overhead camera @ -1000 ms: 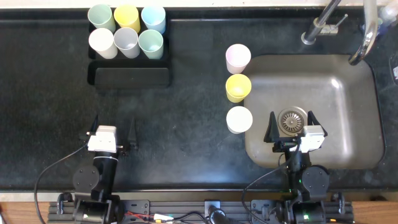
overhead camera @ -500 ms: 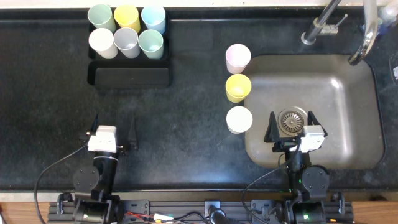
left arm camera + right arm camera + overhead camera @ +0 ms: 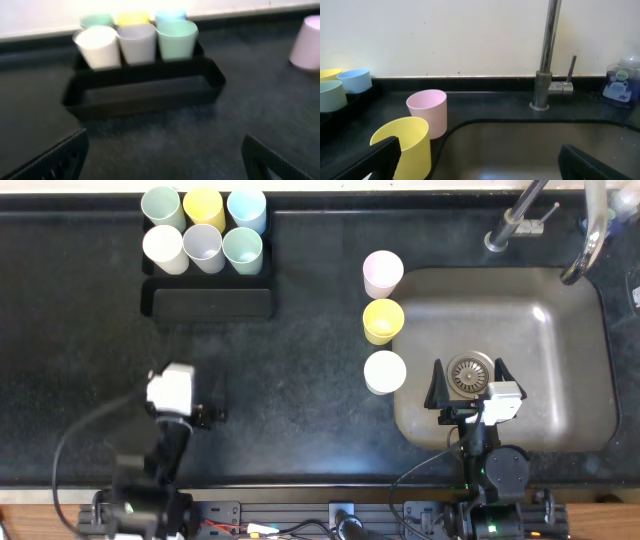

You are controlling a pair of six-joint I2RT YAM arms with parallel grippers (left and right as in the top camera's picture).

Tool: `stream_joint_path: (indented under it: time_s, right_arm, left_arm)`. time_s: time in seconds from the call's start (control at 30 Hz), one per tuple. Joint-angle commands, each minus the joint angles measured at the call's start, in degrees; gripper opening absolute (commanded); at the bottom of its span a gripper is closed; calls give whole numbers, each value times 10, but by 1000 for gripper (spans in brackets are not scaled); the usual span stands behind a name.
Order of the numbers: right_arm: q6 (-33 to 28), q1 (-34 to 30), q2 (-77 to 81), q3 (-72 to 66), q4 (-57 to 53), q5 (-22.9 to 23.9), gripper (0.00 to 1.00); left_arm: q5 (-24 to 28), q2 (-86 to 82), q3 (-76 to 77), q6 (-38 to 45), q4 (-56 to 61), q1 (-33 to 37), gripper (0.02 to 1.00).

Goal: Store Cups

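Three loose cups stand in a column on the dark counter by the sink's left rim: pink (image 3: 382, 272), yellow (image 3: 383, 320), white (image 3: 385, 371). At the back left is a black tray (image 3: 208, 302); several cups fill its rear half and its front compartment holds nothing. My left gripper (image 3: 160, 167) is open, lifted above the counter in front of the tray (image 3: 145, 95), and holds nothing. My right gripper (image 3: 470, 378) is open over the sink, right of the white cup. In its wrist view the yellow cup (image 3: 402, 145) and pink cup (image 3: 427, 112) are close by.
The steel sink (image 3: 560, 310) takes up the right side, with a faucet (image 3: 515, 220) behind it and a blue soap bottle (image 3: 620, 80) at the back right. Bare dark counter lies between the tray and the loose cups.
My left arm has turned its gripper slightly but kept it at about the same place and height. The right arm and all cups are where they were.
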Motion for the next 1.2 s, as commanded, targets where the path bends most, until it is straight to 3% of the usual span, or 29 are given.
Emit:
stream_joint_path:
  time_s: [0.03, 0.17, 0.27, 0.37, 0.5, 0.7, 0.93, 1.2]
  right_arm:
    - [-3, -4, -6, -8, 3, -4, 998]
    - [-3, -4, -6, -8, 3, -4, 998]
    - [-3, -4, -6, -8, 3, -4, 998]
    - [-3, -4, -6, -8, 3, -4, 996]
    - [-3, -4, -6, -8, 3, -4, 998]
    - [-3, -4, -6, -8, 3, -4, 998]
    - [-3, -4, -6, -8, 3, -4, 993]
    - [-3, -4, -6, -8, 3, -4, 998]
  left_arm:
    - [127, 291, 301, -21, -114, 2, 998]
    - [214, 532, 629, -22, -307, -6, 996]
    - [231, 704, 886, -21, -442, -39, 998]
    - [192, 864, 1125, -42, -530, -102, 996]
    - [82, 1009, 1325, -131, -603, -192, 998]
    - [-63, 1126, 1395, -280, -706, -286, 1000]
    - [-69, 1180, 1395, -361, -718, -306, 1000]
    - [-52, 1216, 1395, -375, -702, -305, 1000]
